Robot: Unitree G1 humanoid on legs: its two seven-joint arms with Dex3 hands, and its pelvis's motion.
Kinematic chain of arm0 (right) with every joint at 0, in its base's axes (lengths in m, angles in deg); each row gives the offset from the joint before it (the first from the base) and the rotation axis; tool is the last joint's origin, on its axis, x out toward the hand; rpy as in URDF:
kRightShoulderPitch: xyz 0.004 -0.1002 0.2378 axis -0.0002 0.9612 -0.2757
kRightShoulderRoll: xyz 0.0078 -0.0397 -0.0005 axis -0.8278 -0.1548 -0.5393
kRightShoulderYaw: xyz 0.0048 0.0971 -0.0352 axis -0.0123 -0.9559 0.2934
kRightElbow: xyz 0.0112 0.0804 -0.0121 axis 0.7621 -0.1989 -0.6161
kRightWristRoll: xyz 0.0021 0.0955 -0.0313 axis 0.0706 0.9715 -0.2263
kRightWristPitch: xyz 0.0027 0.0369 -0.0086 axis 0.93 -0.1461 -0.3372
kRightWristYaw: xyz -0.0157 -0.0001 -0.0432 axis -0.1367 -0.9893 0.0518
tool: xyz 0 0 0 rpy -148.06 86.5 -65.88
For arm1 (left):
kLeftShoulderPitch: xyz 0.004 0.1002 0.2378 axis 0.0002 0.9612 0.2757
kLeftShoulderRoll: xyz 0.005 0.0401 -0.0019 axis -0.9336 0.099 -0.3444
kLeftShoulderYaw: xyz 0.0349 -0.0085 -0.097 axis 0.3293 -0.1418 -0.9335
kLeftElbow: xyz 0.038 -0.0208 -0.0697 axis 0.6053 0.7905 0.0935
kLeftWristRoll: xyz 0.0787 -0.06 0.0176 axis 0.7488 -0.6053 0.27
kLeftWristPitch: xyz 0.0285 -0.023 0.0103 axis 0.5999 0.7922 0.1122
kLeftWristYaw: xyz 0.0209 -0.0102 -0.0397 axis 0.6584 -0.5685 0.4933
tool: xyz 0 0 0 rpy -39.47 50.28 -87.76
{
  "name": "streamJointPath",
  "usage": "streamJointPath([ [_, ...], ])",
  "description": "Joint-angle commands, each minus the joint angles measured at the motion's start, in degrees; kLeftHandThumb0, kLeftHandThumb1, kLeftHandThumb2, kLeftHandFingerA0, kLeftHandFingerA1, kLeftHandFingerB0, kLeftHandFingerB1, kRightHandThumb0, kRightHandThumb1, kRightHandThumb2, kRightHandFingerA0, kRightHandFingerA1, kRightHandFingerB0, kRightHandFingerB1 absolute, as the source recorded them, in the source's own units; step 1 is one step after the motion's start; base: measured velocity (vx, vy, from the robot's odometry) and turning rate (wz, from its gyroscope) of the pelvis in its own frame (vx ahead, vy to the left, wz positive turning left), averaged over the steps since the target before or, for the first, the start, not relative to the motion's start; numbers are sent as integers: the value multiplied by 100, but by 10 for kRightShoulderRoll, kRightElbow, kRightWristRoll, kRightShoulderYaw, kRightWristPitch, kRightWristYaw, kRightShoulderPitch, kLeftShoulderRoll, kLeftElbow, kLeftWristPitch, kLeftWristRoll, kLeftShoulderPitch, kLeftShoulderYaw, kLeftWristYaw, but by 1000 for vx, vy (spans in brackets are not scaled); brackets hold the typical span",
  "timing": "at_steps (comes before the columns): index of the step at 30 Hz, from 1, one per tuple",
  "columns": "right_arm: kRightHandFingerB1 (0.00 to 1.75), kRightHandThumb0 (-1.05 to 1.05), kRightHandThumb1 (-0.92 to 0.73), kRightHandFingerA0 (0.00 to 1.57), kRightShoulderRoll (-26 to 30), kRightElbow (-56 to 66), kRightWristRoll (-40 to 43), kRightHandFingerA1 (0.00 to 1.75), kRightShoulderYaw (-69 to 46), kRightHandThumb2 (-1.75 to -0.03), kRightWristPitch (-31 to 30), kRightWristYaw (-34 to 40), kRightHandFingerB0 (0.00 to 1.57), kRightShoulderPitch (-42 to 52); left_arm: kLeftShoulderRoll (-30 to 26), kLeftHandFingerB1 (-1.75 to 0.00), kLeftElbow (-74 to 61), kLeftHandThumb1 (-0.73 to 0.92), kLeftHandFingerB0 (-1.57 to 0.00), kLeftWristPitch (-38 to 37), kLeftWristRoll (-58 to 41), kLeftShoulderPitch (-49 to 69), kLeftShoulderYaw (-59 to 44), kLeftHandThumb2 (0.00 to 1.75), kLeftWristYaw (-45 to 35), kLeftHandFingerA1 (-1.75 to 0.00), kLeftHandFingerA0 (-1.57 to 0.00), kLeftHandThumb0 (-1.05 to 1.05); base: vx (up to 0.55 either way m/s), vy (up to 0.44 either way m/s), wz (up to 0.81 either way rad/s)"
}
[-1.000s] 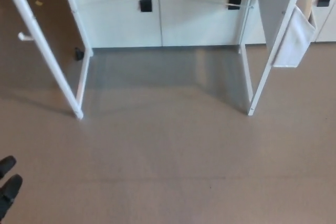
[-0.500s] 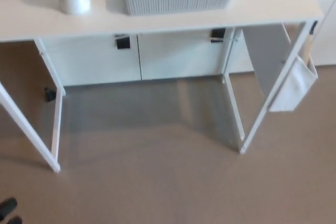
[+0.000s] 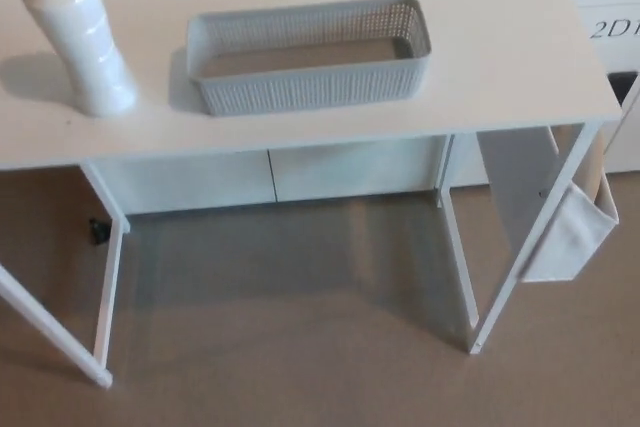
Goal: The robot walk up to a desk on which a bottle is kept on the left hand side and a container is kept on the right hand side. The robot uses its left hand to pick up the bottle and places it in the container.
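Neither of the robot's hands shows in the head view, so whether they are open or closed, or carrying anything, cannot be told from here.

The landmark is the pale cream rectangular desk (image 3: 500, 57) with slim white metal legs, seen from above. On its top, toward the left edge, stands the white plastic bottle (image 3: 78, 35) with a white screw cap; it is upright, though it appears tilted by the camera angle, and it casts a soft shadow leftward on the desk top. To the right of the bottle, near but apart from it, sits the grey rectangular perforated plastic container (image 3: 310, 55), its long side running along the desk's front edge. The container looks empty, its floor showing a plain beige tone. The bottle is outside the container.

Below the desk top, behind the legs, white cabinet doors (image 3: 270, 175) run along the back. A white fabric pouch (image 3: 572, 232) hangs off the desk's right end, beside the right front leg. Under the desk lies a brown-grey floor (image 3: 300, 347), and a small dark object (image 3: 98, 232), too small to identify, rests on it near the left rear leg.
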Motion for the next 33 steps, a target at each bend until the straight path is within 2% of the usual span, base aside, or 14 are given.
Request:
streamJointPath([
  [1,47,-21,-18,99,7,-29,2,56,-1,-46,32,-2,70,12,-25,-51,26,62,-72,-11,43,14,12,58,51,-53,-79,-34,150,151,-11],
  [5,47,-23,-18,98,10,-38,0,56,3,-47,46,-12,69,18,-28,-50,25,63,-71,-22,48,18,22,58,36,-53,-75,-36,212,120,18],
  [6,47,-28,-18,100,11,-40,-3,56,6,-48,54,-14,72,21,-28,-63,15,50,-59,-17,46,22,23,89,33,-68,-70,-37,152,35,10],
  [9,47,-29,-18,99,12,-40,-4,55,9,-48,61,-18,72,24,-26,-61,11,52,-57,-12,41,24,19,89,34,-67,-68,-38,119,148,6],
  [10,46,-23,-18,99,11,-40,-2,55,8,-46,60,-17,73,23,-25,-63,9,52,-59,-7,38,22,15,90,36,-68,-69,-37,90,142,8],
  [11,47,-32,-19,96,12,-41,-3,55,10,-50,62,-19,73,24,-25,-49,18,62,-69,-10,39,18,14,58,38,-52,-77,-38,104,113,7],
  [16,46,-36,-20,97,11,-39,-12,55,22,-50,82,-19,70,29,-26,-49,14,60,-69,-9,44,17,15,58,40,-52,-77,-36,83,20,4],
  [21,46,-29,-15,99,16,-55,-8,54,25,-47,73,-17,74,13,-23,-50,16,62,-71,2,40,3,8,58,49,-52,-78,-33,147,-173,-13],
  [22,46,-30,-18,98,17,-56,-8,54,26,-48,70,-15,71,10,-22,-49,21,61,-72,0,42,-1,8,58,51,-50,-77,-35,78,-120,-4],
  [23,47,-29,-21,98,17,-54,-7,55,27,-50,69,-18,70,10,-22,-63,29,51,-61,-2,42,-6,8,89,49,-68,-70,-36,78,-108,-6],
  [30,48,-34,-24,97,18,-53,-9,57,34,-54,76,-23,69,7,-22,-59,35,52,-52,-9,40,-13,7,90,36,-67,-69,-37,18,15,-9],
  [32,48,-33,-23,97,17,-56,-8,56,34,-53,77,-18,69,4,-22,-59,34,51,-50,-14,39,-12,6,90,30,-67,-68,-35,-17,159,20],
  [33,48,-33,-24,95,18,-57,-8,57,35,-53,77,-17,68,2,-22,-44,30,64,-57,-9,36,-13,5,59,24,-49,-71,-38,-62,334,-16],
])
